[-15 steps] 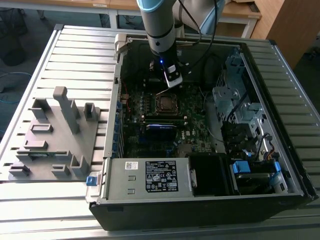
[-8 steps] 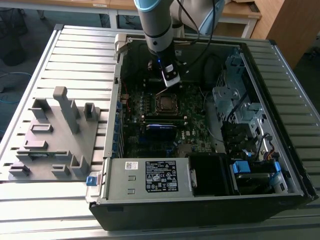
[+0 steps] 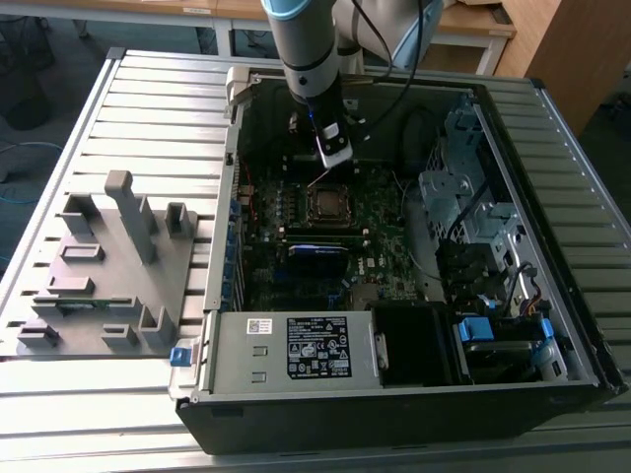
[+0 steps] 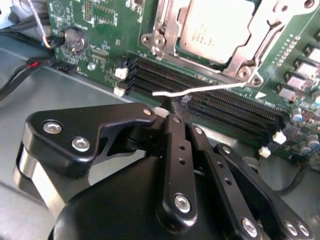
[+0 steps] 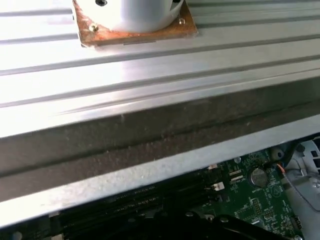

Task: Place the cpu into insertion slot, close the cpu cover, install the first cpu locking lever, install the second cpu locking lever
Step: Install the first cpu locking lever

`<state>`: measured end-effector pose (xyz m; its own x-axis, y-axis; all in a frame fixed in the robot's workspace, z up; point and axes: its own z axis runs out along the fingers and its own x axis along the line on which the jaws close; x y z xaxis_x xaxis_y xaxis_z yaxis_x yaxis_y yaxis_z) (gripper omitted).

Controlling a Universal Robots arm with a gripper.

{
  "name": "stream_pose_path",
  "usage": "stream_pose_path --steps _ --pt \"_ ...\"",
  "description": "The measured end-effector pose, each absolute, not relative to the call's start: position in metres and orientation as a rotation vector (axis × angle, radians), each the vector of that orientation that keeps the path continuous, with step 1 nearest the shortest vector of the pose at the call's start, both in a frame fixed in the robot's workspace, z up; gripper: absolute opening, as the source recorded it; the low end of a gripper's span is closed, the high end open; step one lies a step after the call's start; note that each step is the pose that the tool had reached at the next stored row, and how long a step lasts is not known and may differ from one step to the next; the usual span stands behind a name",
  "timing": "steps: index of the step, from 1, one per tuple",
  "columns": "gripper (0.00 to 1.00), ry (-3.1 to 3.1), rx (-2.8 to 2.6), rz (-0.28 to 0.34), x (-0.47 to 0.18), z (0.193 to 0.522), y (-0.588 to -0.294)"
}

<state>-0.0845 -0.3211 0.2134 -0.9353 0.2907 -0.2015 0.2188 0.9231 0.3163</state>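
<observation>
Cpu (image 4: 215, 25) seated, cover down, levers not yet locked

Cpu lies flat in the insertion slot (image 3: 328, 202), its grey top showing through the window of the cpu cover (image 4: 167, 22), which appears folded down over it; the first two steps therefore look done; one thin locking lever (image 4: 200, 90) juts free above the black memory slots (image 4: 225, 107), unlatched; the gripper (image 4: 172, 104), fingers drawn narrow together, has its tips at that lever's free end; whether they pinch it cannot be told; the other lever's state is unclear.

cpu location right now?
The cpu sits in the insertion slot, framed by the cpu cover, on the motherboard near the exterior view's middle; black memory slots run beside it in the second wrist view.
</observation>
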Motion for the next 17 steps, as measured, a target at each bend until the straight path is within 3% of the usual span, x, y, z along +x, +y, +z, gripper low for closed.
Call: stream_pose_path --steps 17 --pt "0.1 2.836 0.385 0.45 -0.085 0.2207 -0.3268"
